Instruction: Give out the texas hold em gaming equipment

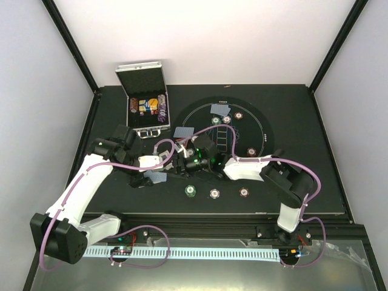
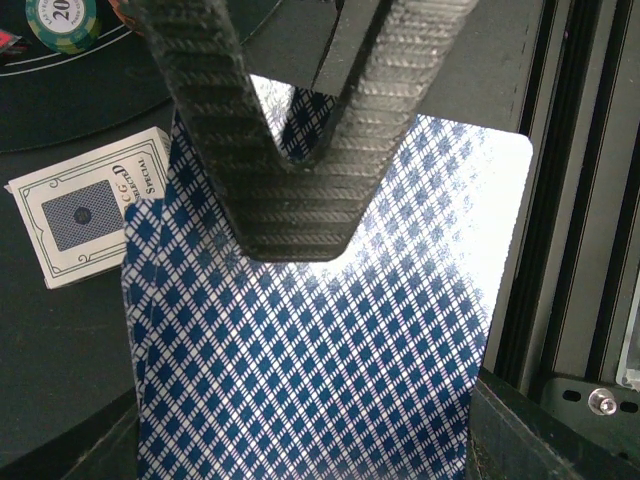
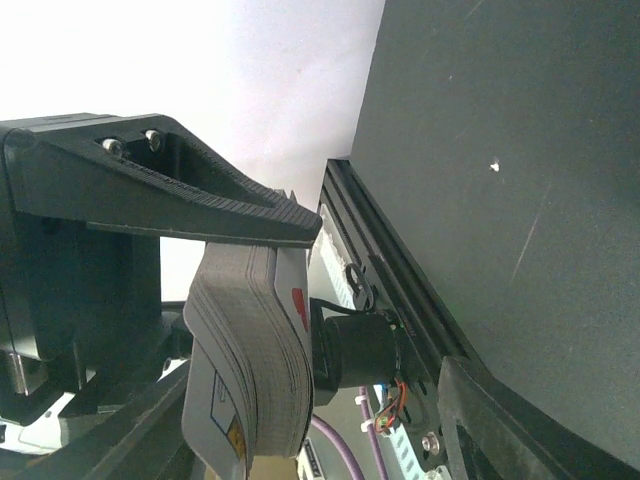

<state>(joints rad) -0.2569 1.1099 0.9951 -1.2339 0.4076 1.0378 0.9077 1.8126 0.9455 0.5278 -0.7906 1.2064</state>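
My left gripper is shut on a thick deck of cards with blue diamond backs, and a finger of my right gripper lies across the top card. In the top view this gripper holds the deck low, left of the mat's front. My right gripper is open, with one finger against that deck, held above the mat. Two cards lie face down on the mat. Three chips sit along the front.
The round black printed mat holds more chips. The silver case stands open at the back left. A white card box lies beside the held deck. The aluminium rail runs along the near edge.
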